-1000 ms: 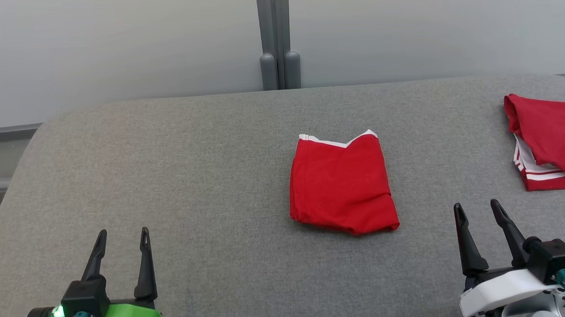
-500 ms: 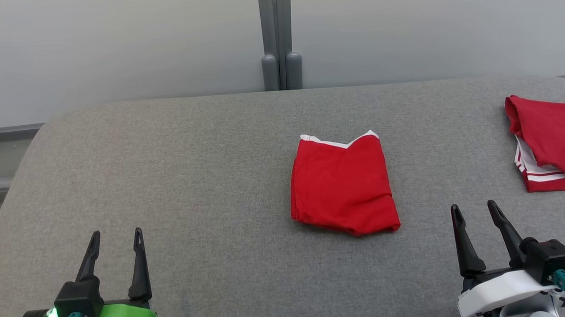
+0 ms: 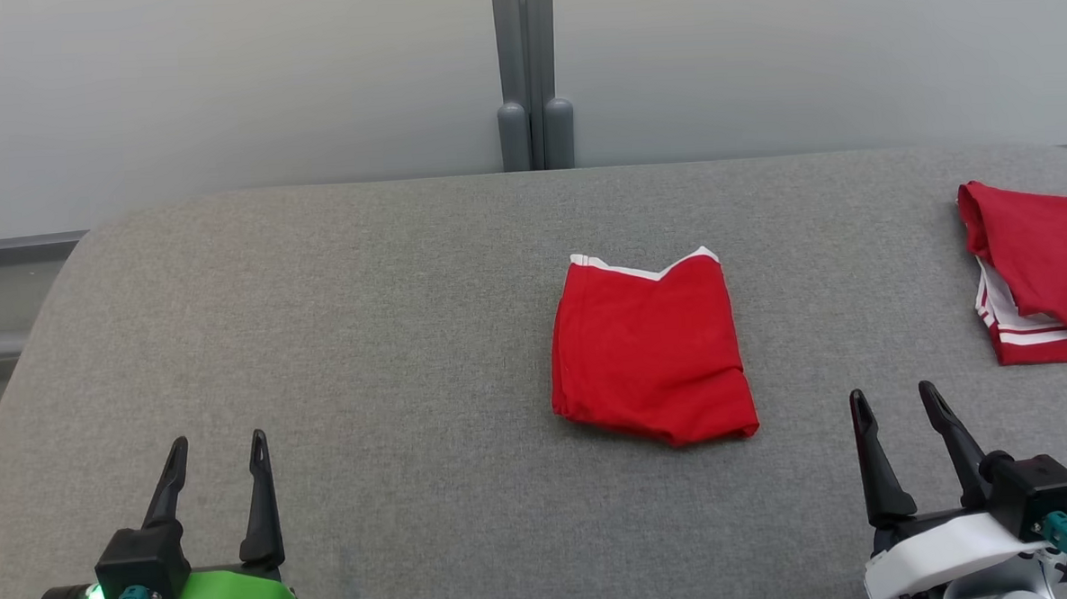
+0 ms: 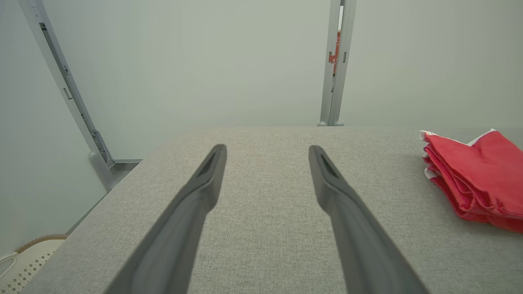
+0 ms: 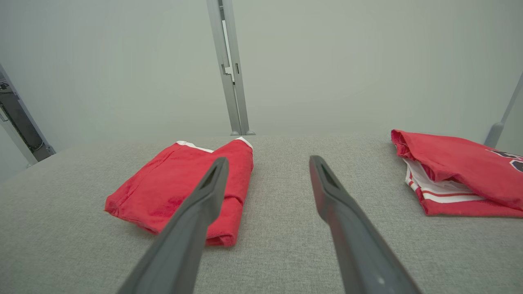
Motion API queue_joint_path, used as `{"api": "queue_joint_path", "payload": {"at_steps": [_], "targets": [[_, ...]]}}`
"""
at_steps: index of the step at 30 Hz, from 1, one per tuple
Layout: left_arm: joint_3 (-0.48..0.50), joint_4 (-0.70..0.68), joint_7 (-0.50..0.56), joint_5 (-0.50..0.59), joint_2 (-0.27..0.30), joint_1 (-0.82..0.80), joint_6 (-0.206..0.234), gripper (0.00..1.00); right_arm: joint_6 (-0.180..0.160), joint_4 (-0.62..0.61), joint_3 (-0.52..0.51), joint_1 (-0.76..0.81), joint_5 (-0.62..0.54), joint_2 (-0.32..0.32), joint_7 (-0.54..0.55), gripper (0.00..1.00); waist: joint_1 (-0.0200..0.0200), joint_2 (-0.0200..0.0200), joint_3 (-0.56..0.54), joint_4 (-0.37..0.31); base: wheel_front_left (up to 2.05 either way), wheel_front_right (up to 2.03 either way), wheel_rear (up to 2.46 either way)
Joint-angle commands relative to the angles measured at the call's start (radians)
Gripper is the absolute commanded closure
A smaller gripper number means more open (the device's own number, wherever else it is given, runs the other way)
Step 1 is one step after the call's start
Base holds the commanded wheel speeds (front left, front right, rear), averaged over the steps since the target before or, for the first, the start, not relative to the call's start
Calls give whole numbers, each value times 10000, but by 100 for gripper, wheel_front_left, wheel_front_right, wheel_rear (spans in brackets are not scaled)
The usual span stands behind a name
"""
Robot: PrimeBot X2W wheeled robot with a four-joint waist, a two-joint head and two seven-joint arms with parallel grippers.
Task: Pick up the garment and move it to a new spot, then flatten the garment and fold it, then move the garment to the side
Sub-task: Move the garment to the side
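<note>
Lying folded, red garment point(image 3: 651, 348); other garment's print point(image 5: 512, 160) illegible.

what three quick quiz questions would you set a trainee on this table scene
1. True or false: the left claw is holding the folded red garment.
2. Where on the grey table does the second red garment lie in the head view? A: at the left edge. B: at the far right. C: under the folded one.
3. Fill in: the right claw stands ____ and holds nothing.

Key: 1 false; 2 B; 3 open
</note>
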Motion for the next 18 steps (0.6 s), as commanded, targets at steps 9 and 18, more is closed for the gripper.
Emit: {"api": "queue_joint_path", "payload": {"at_steps": [9,18], "targets": [[-2,-42,-3,-125,152,181,106,0,-11,127,98,-173,13,-85,-28,0,0,-1,72,1,0,0,0],[-220,27,-64,-147,115,-178,139,0,-11,1180,780,-1832,73,-584,283,0,0,-1,444,303,0,0,0]]}}
